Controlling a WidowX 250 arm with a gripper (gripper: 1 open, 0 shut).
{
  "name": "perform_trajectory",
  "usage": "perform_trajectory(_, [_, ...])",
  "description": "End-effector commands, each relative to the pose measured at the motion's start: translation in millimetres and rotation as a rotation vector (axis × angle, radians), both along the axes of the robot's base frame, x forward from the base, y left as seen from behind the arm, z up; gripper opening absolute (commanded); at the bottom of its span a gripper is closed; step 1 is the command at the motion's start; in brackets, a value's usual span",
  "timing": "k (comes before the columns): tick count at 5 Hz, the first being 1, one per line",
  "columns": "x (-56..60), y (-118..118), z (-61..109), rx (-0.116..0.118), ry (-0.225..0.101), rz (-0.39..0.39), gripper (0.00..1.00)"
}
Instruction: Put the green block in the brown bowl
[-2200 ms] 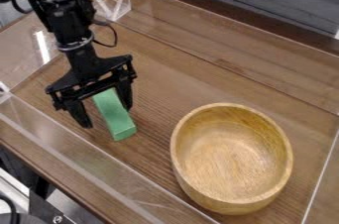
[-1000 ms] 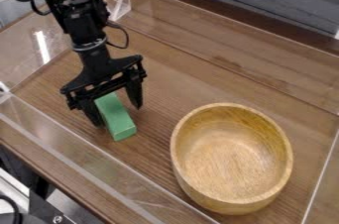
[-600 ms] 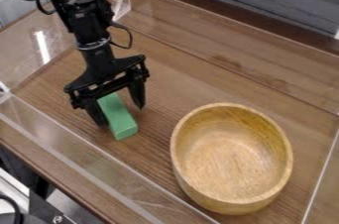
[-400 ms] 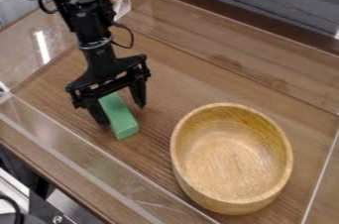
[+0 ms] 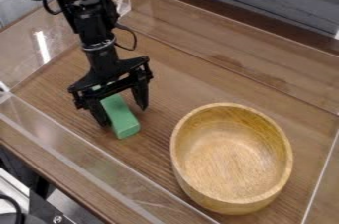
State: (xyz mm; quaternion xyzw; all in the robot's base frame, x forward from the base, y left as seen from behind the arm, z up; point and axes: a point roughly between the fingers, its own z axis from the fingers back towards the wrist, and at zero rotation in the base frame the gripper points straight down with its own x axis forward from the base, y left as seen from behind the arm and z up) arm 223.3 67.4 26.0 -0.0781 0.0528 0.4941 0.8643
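Note:
The green block [image 5: 122, 120] lies flat on the wooden table, left of the brown bowl [image 5: 233, 158]. My gripper [image 5: 117, 105] points down over the block's far end, open, with one black finger on each side of it. The fingers straddle the block without closing on it; whether they touch it I cannot tell. The bowl is a wide light-wood bowl at the lower right and holds nothing.
Clear acrylic walls [image 5: 79, 154] fence the table along the front, left and back. A clear plastic piece [image 5: 122, 0] stands at the back left behind the arm.
Since the earliest frame the gripper has shifted slightly right. Over the last second it has stayed in place, still open.

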Motion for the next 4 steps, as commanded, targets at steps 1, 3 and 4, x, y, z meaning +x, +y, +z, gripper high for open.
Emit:
perform_trajectory(1, [9.6, 2, 8.5, 0.018, -0.028, -0.012, 0.00])
perform_trajectory(3, [2.7, -2, 24.8, 0.034, 0.028, -0.076, 0.00])
perform_trajectory(4, [-0.6, -5, 37.5, 0.042, 0.055, -0.132, 0.00])
